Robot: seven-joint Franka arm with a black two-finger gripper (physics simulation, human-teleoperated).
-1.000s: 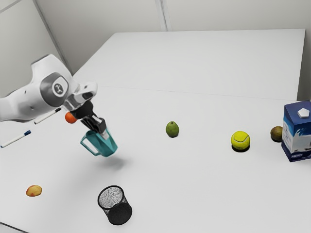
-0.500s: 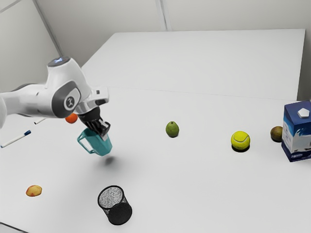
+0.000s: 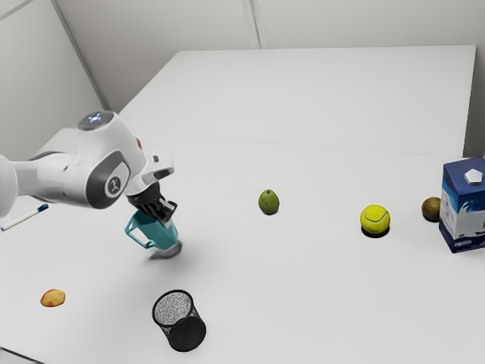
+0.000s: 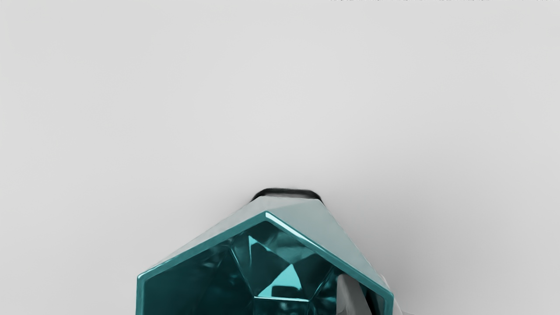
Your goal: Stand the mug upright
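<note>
Mug (image 3: 157, 233) is in our grip, leaning, on the part of the table (image 3: 318, 296) nearer its edge at the exterior view's left than the opposite edge. Gripper (image 3: 164, 214) is closed on the mug's wall: in the wrist view we see one finger (image 4: 350, 295) inside the mouth, the other outside. The base points down and toward the exterior view's right, close over its shadow (we cannot tell whether it touches). The black mesh cup (image 3: 179, 320) stands apart, toward the near edge.

Progress, our estimate: grasp secured, mouth partly up, upright not reached. Remaining: level the base, seat it flat, release so that it stands alone.
</note>
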